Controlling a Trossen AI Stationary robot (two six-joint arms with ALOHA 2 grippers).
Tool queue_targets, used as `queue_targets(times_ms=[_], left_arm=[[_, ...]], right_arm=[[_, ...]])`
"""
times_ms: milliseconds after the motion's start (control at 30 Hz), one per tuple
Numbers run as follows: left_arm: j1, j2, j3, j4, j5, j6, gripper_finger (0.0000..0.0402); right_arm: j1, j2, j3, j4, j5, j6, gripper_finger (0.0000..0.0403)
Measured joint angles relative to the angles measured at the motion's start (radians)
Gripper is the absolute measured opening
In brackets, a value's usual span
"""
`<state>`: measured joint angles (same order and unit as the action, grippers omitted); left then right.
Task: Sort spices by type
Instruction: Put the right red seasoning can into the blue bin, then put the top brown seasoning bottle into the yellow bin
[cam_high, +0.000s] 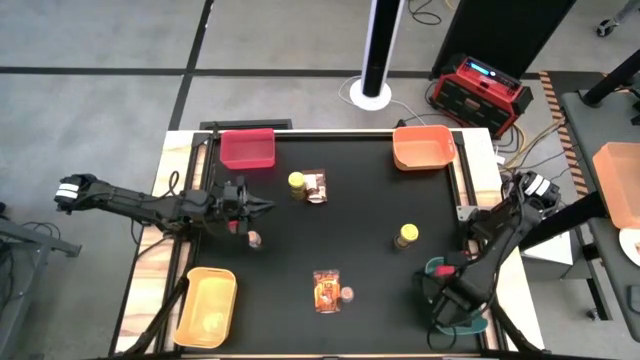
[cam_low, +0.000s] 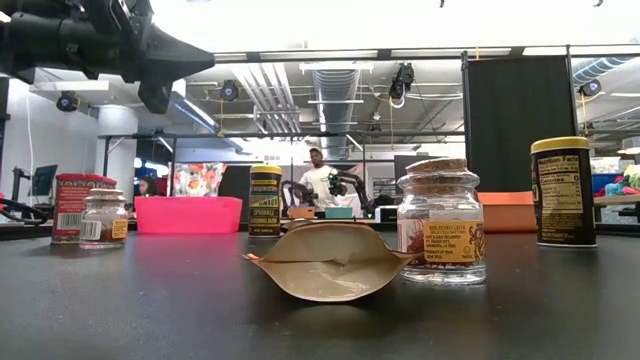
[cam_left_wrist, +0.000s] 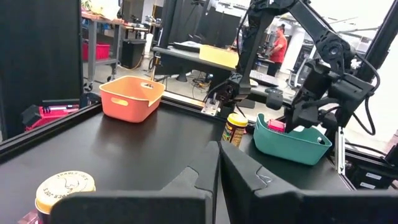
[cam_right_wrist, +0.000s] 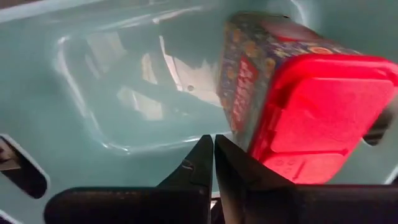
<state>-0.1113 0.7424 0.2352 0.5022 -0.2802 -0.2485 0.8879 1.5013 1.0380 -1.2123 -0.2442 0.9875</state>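
From above we see the black table (cam_high: 360, 220) with four bins at its corners: a red bin (cam_high: 247, 148), an orange bin (cam_high: 424, 148), a yellow bin (cam_high: 206, 306) and a teal bin (cam_high: 446, 290). The left gripper (cam_high: 262, 205) reaches in level from the left edge, a small round jar (cam_high: 255, 239) just beside it and a yellow-lidded jar (cam_high: 296, 181) with a packet (cam_high: 317, 187) a little ahead of its tips. Another yellow-lidded jar (cam_high: 406, 236) stands between the right gripper (cam_high: 446, 285) and the table's middle; a second packet (cam_high: 327, 290) and a small jar (cam_high: 347, 293) lie farther off. The right arm bends down over the teal bin.

At table height, a crinkled brown pouch (cam_low: 330, 262) lies in front, touching a cork-topped glass jar (cam_low: 441, 222). A red tin (cam_low: 76, 206) and a small glass jar (cam_low: 104, 217) stand at far left, beneath the left gripper (cam_low: 175, 50).

Past the left gripper's own fingers (cam_left_wrist: 211, 180), pressed together, we see a yellow lid (cam_left_wrist: 62, 186) close by, and the other arm over the teal bin (cam_left_wrist: 291, 140).

The right gripper's fingers (cam_right_wrist: 211, 165) are also closed, empty, inside the glossy teal bin (cam_right_wrist: 112, 93); a blocky red-lidded container (cam_right_wrist: 292, 106) lies tilted just beside them.
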Motion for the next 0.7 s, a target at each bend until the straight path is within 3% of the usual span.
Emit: queue_targets(times_ms=[300, 533, 600, 700], left_arm=[[0.0, 0.016, 0.0, -0.002, 0.002, 0.0, 0.0], [0.0, 0.031, 0.0, -0.002, 0.002, -0.01, 0.0], [0.0, 0.034, 0.0, -0.001, 0.002, -0.033, 0.0], [0.0, 0.042, 0.0, 0.0, 0.002, -0.065, 0.0]], right_arm=[[0.0, -0.003, -0.002, -0.046, -0.009, 0.007, 0.0009], [0.0, -0.024, 0.091, -0.036, -0.128, -0.007, 0.0009], [0.0, -0.038, 0.14, -0.026, -0.067, -0.03, 0.0009], [-0.016, -0.067, 0.191, 0.006, 0.204, -0.038, 0.0009]])
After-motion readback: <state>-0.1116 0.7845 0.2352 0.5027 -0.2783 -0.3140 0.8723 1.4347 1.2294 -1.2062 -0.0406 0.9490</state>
